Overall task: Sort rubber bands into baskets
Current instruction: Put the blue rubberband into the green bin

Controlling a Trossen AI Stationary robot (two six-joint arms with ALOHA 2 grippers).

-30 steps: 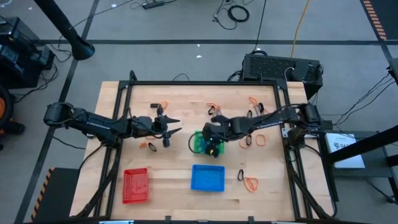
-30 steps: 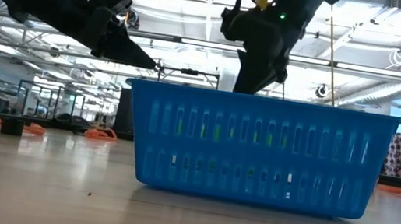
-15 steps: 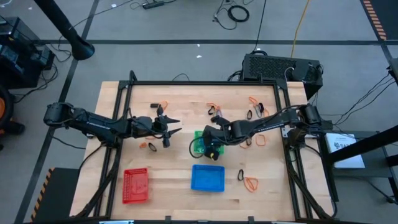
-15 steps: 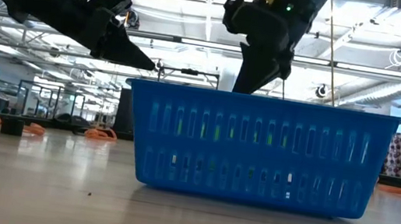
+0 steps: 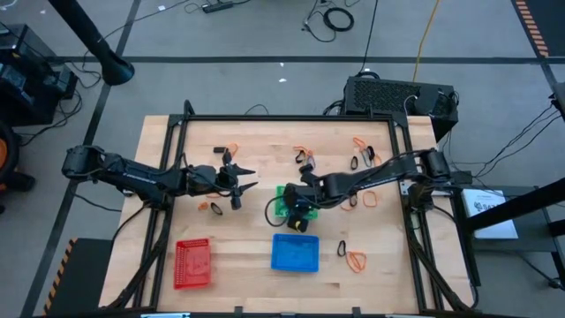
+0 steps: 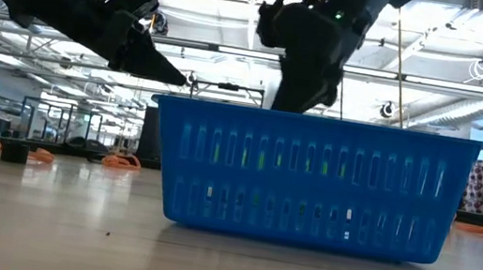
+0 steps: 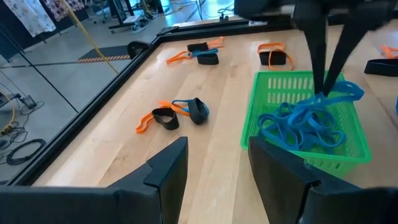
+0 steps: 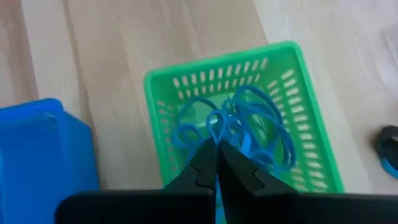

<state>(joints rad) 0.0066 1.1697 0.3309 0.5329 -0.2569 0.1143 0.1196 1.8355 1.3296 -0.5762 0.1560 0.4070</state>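
Rubber bands in blue point(image 7: 311, 121) lie heaped inside the green basket point(image 7: 273, 87), which sits near the middle of the wooden counter point(image 5: 247, 238). The right tool point(image 8: 216, 149) hangs directly over that basket with its fingers pressed together; a blue loop appears to sit at the fingertips, but whether it is pinched cannot be told. In the left wrist view the right arm's two slim dark fingers point(image 7: 318, 50) come down into the heap of blue bands.

The blue basket point(image 5: 295, 252) stands just in front of the green one, towards the counter's near edge, and the red basket point(image 5: 192, 262) sits well to its left. In the low view the blue basket fills the foreground and hides the green one, with the right tool above its rim.

The left tool point(image 5: 240, 179) hovers over the left half of the counter, well apart from the green basket, its fingers spread and holding nothing. More loose bands in orange and black point(image 7: 174, 114) lie on the wood beside the left arm, others point(image 7: 200, 53) lie nearer the far rail, and orange ones point(image 5: 357, 260) lie right of the blue basket.
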